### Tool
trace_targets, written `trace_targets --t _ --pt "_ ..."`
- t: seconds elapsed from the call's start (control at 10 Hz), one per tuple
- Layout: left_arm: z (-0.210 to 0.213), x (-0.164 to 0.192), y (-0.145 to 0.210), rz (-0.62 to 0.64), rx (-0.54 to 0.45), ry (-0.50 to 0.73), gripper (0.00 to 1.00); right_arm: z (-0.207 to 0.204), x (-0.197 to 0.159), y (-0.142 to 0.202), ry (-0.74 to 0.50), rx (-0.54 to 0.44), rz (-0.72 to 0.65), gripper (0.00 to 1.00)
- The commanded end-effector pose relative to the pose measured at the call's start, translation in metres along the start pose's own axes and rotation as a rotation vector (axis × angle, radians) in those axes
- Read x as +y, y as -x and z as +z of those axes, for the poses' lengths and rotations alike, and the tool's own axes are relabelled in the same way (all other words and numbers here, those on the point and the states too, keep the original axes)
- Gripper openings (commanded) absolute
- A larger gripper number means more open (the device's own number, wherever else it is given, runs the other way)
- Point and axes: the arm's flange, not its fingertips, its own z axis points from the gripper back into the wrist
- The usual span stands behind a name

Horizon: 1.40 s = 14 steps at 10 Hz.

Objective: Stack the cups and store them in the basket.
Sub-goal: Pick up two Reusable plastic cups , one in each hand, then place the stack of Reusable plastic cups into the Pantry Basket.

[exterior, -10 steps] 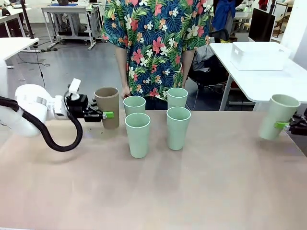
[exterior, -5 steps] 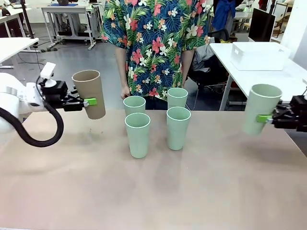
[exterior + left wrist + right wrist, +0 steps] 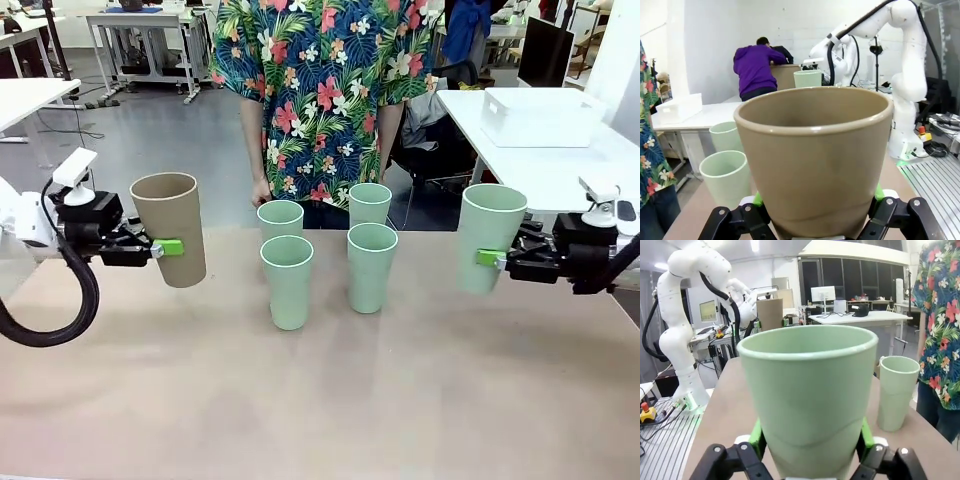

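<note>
The broad beige-brown tabletop (image 3: 330, 400) runs off the front view at both sides and the near edge. Behind it stands a person in a flowered shirt (image 3: 325, 90), cut off above the shoulders. The large white rectangular plastic basket (image 3: 540, 117) sits well apart on a white side table (image 3: 560, 165) at the far right, and I can't see inside it.

The left gripper (image 3: 168, 247) is clamped on the tan-brown matte tumbler (image 3: 170, 228), nearly upright and clear of the table at the left. The right gripper (image 3: 490, 258) clasps a pale mint green tumbler (image 3: 488, 235) aloft at the right. Each grip is on the cup's lower half, with the far finger hidden behind it.

Four more mint tumblers (image 3: 287, 281) stand upright between them in two rows, the front pair covering the bases of the rear pair.
</note>
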Motion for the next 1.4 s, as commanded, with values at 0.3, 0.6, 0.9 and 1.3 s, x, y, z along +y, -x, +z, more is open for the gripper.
trace_targets --t 0.3,0.6,0.9,1.3 --pt "0.023 -0.009 0.011 -0.019 0.03 -0.041 0.85 -0.017 0.013 -0.001 -0.075 -0.013 -0.001 0.86" --pt "0.013 -0.01 0.005 0.012 0.021 -0.014 0.85 -0.015 0.003 -0.002 -0.014 -0.009 -0.003 0.86" --pt "0.013 -0.01 0.005 0.012 0.021 -0.014 0.85 -0.015 0.003 -0.002 -0.014 -0.009 -0.003 0.86" --pt "0.013 -0.01 0.005 0.012 0.021 -0.014 0.85 -0.015 0.003 -0.002 -0.014 -0.009 -0.003 0.86"
